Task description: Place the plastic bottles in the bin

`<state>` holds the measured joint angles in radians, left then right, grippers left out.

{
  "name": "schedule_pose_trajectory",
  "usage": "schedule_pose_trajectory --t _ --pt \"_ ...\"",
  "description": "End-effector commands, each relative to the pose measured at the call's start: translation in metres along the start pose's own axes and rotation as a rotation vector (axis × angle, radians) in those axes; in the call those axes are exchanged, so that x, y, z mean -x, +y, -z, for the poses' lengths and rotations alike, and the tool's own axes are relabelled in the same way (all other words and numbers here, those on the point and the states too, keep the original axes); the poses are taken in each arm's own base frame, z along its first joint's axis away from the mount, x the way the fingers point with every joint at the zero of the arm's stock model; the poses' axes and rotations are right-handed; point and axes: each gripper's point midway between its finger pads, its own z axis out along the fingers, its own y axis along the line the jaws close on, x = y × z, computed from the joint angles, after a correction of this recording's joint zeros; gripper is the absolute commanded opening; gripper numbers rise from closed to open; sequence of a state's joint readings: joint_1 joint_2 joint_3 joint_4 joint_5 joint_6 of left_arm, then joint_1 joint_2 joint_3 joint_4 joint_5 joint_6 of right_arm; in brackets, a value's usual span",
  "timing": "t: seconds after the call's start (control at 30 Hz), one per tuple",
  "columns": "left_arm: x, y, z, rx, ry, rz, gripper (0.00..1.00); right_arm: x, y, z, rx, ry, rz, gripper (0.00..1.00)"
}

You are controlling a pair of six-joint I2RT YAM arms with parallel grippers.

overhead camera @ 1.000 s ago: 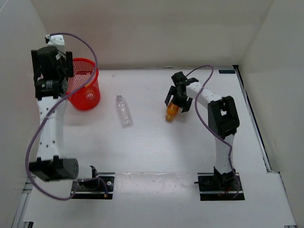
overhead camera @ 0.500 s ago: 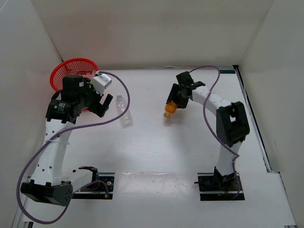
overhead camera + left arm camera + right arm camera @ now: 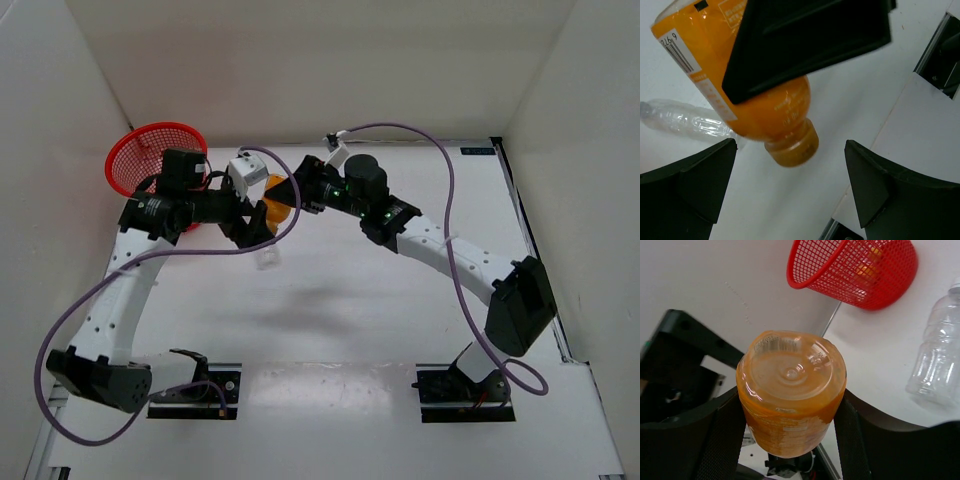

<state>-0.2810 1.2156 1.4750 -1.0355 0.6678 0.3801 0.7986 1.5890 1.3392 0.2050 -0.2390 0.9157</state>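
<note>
Orange bottle [image 3: 772, 112] now farther left in the clenched right hand [image 3: 790, 435], cap [image 3: 796, 141] toward the spread-open left hand [image 3: 790, 152].

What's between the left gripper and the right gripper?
The orange bottle: the right gripper clamps its body, and its cap end hangs in front of the open left gripper, touching neither finger. The left wrist view shows it.

Barcode digits "269" mark the orange bottle [image 3: 775, 107].
</note>
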Motion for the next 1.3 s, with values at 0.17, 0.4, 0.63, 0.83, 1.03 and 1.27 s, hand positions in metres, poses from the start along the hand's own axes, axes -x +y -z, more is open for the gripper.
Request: schedule_pose_trajectory --t 0.17,0.4,0.63,0.83,1.03,1.27 --pt "0.008 0.000 -0.007 -0.023 -0.016 0.052 1.00 0.008 0.044 -0.006 0.155 -0.069 -0.076 0.00" --pt "0.001 0.009 -0.008 0.023 0.009 0.056 0.69 0.000 0.056 -0.008 0.195 -0.048 -0.122 0.00" --pt "-0.001 0.015 -0.003 0.064 0.032 0.027 0.12 -0.007 0.056 -0.009 0.205 -0.011 -0.083 0.17" --pt "0.006 0.043 0.018 0.271 0.033 -0.030 0.10 0.008 0.057 0.006 0.195 -0.022 -0.037 1.00" --pt "0.007 0.120 0.059 0.670 0.063 -0.025 0.10 0.061 0.041 0.059 0.049 -0.244 0.026 1.00" --pt "-0.005 0.249 0.143 1.217 0.183 0.131 0.14 0.055 -0.002 0.101 -0.213 -0.265 0.141 1.00"
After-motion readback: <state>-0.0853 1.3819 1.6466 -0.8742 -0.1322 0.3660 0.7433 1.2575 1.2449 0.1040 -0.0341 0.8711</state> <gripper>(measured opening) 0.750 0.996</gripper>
